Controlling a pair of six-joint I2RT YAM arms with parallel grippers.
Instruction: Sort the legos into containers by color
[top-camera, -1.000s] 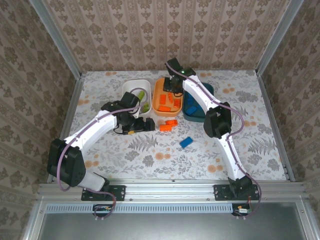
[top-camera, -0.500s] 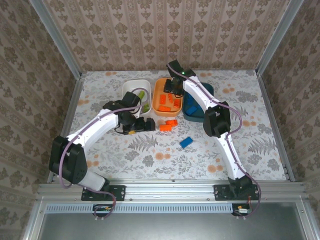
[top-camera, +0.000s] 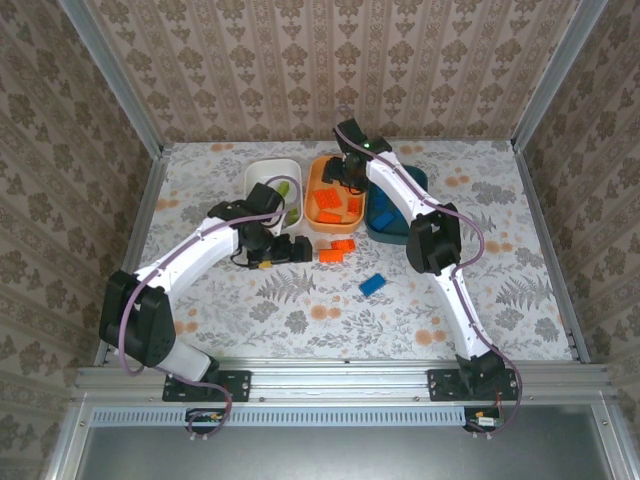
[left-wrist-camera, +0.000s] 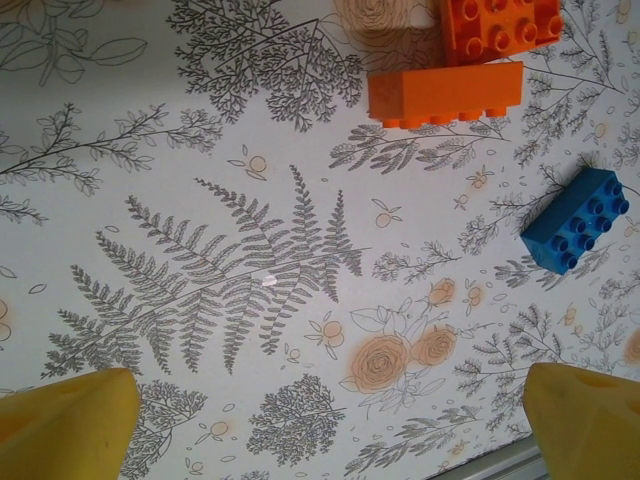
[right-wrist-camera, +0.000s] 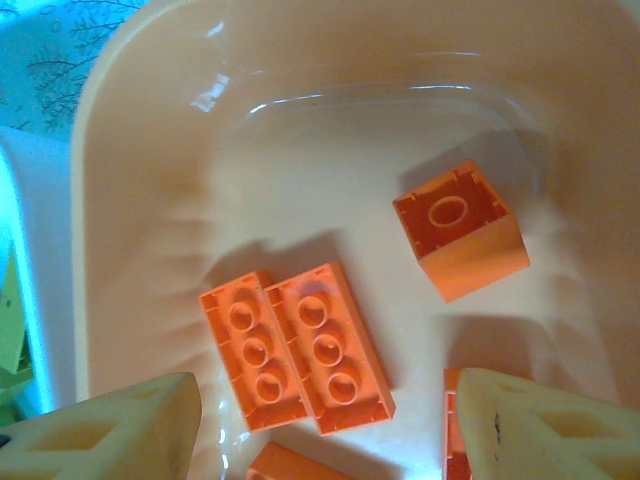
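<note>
Surface: a flat table under a pale fern-and-flower printed cloth (top-camera: 480, 290) is carrying everything.
Back row: a white rounded plastic tub (top-camera: 270, 163), an orange plastic tub (top-camera: 309, 200) and a dark teal plastic tub (top-camera: 378, 232) are standing side by side.
Loose pieces: two orange plastic bricks (top-camera: 337, 250) are lying just beside each other near the orange plastic tub; a blue plastic brick (top-camera: 372, 284) is lying apart, nearer the front.

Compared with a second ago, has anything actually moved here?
Very little. The right pincer edged slightly left over the orange tub. It is open, and more orange brick shows beneath it; I cannot tell whether one dropped. The left pincer barely shifted and is open beside the two orange bricks on the table. Those, the blue brick, the white tub and the teal tub stayed put.
</note>
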